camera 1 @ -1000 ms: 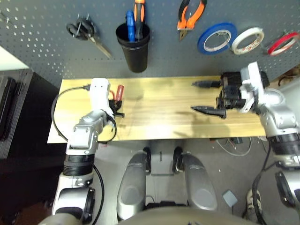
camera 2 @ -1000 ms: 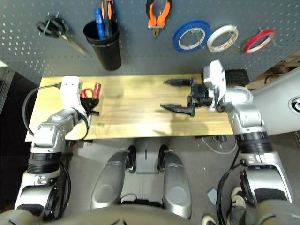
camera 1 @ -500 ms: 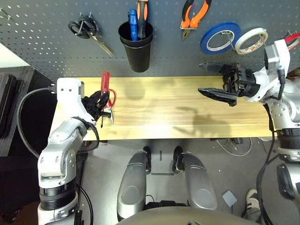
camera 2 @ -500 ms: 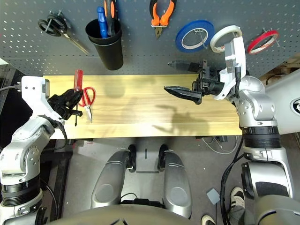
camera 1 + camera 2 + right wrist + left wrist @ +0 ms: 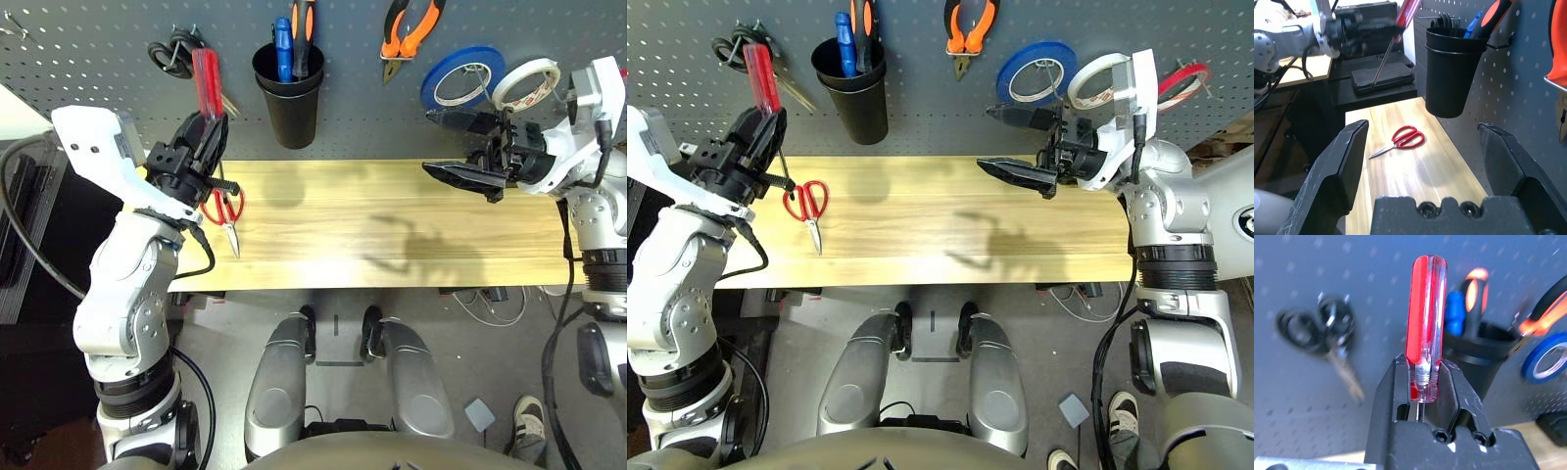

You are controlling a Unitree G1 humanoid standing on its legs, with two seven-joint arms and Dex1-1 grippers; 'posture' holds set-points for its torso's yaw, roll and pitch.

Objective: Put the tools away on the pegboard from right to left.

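While the left gripper (image 5: pixel 1422 382) at upper left has its jaws clamped on the slim red-handled screwdriver (image 5: pixel 207 83), handle up before the dark grey perforated pegboard (image 5: pixel 88 88), the red-handled scissors (image 5: pixel 226 209) lie below on the pale wooden bench (image 5: pixel 392 225); at upper right the right gripper (image 5: pixel 460 147) hovers, jaws wide and empty.

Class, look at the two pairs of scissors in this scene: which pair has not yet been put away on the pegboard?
The red-handled scissors: they lie flat on the wooden table, while the black-handled scissors hang on the pegboard.
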